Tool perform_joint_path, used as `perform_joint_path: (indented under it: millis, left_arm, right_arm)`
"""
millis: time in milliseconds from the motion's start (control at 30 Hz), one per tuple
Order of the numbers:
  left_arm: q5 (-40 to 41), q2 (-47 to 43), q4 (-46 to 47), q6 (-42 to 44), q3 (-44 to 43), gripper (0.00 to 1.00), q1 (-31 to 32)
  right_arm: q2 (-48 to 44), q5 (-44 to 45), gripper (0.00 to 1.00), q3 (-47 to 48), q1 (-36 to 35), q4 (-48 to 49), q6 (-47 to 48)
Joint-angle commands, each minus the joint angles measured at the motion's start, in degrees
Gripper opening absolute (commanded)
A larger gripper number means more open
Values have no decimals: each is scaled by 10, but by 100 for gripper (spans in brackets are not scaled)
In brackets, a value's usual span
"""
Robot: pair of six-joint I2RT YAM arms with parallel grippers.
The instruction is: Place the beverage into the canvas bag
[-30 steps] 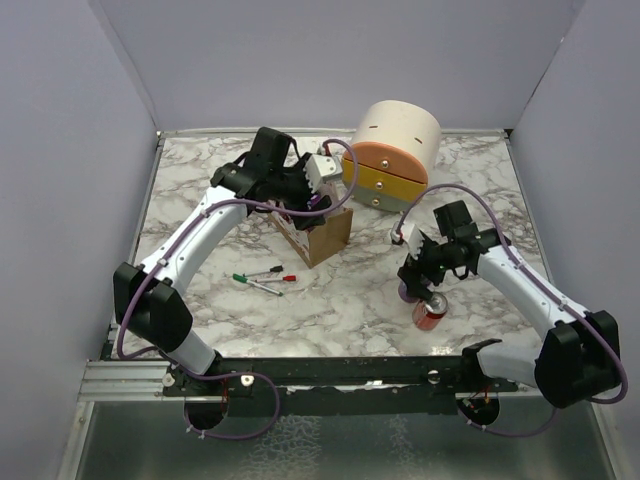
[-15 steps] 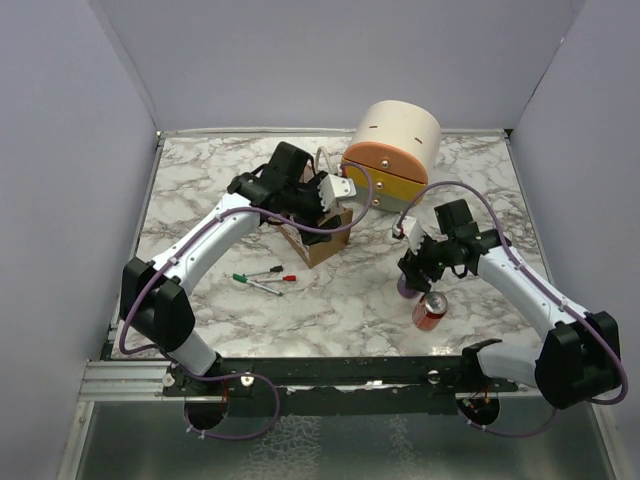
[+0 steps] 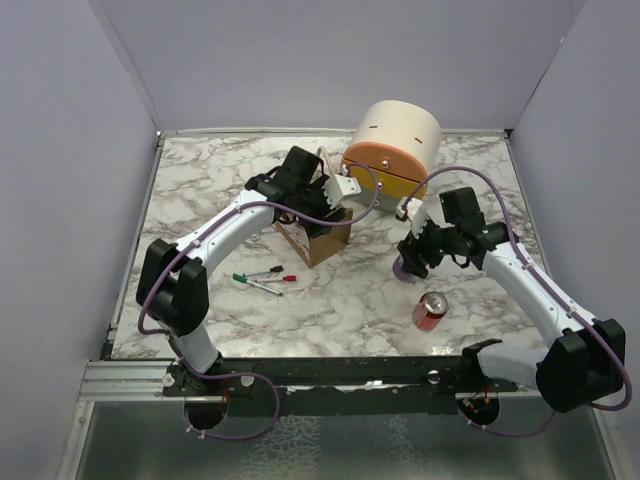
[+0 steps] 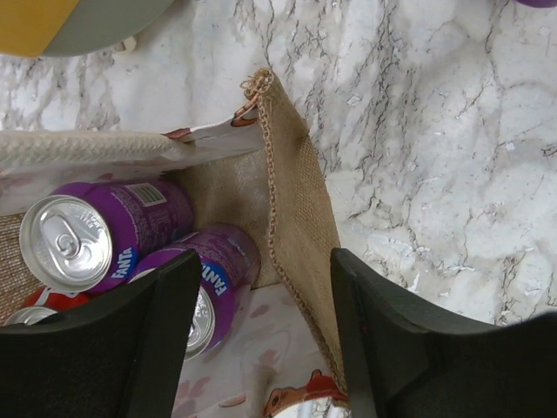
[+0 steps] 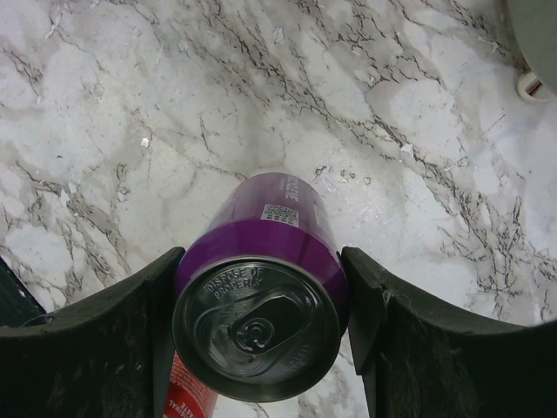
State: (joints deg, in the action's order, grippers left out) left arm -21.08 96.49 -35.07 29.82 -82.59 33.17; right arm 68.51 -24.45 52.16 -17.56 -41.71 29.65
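The tan canvas bag [image 3: 328,240] stands mid-table. In the left wrist view its burlap wall [image 4: 300,200] and pale handle [image 4: 78,148] show, with two purple Fanta cans [image 4: 113,235] and a bit of a red can inside. My left gripper [image 3: 324,212] hangs open over the bag's mouth, its fingers [image 4: 148,348] either side of the bag's right wall. My right gripper [image 3: 411,262] is shut on a purple beverage can [image 5: 261,305], held above the marble to the right of the bag. A red can [image 3: 430,310] stands on the table nearer the front, also in the right wrist view [image 5: 187,396].
A round cream drawer unit [image 3: 395,150] with orange, yellow and grey fronts stands behind the bag, close to both grippers. Several marker pens [image 3: 265,278] lie left of the bag. Grey walls enclose the marble table [image 3: 200,190].
My left gripper has come down and settled over the bag's opening. My right gripper has carried the purple can up and away from the red can, which stayed on the table.
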Motion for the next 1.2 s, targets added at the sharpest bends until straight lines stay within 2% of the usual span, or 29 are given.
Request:
perform_joint_path:
  millis: [0,300,567,933,1000,1167]
  left_arm:
    - [-3,24,10,-12,-12,58,9]
    - [-35,18,-16,12,0,21,49]
    - [-92,10,-42,29,9,0,91]
    - [-182,-2,-45,-3,3,2,160]
    - [-194,1,-58,-1,-10,11,170]
    - [-193,0,-93,18,-42,41,173]
  right_arm:
    - [-26,22,22,32,-3,37,-40]
    - [-23,55,20,66,-3,37,-57]
    - [-23,28,17,116,-3,32,-45]
    - [29,-97,16,224,-3,-20,-23]
    - [35,-129,16,238,-3,-26,-15]
    - [47,-197,15,267,-3,-56,14]
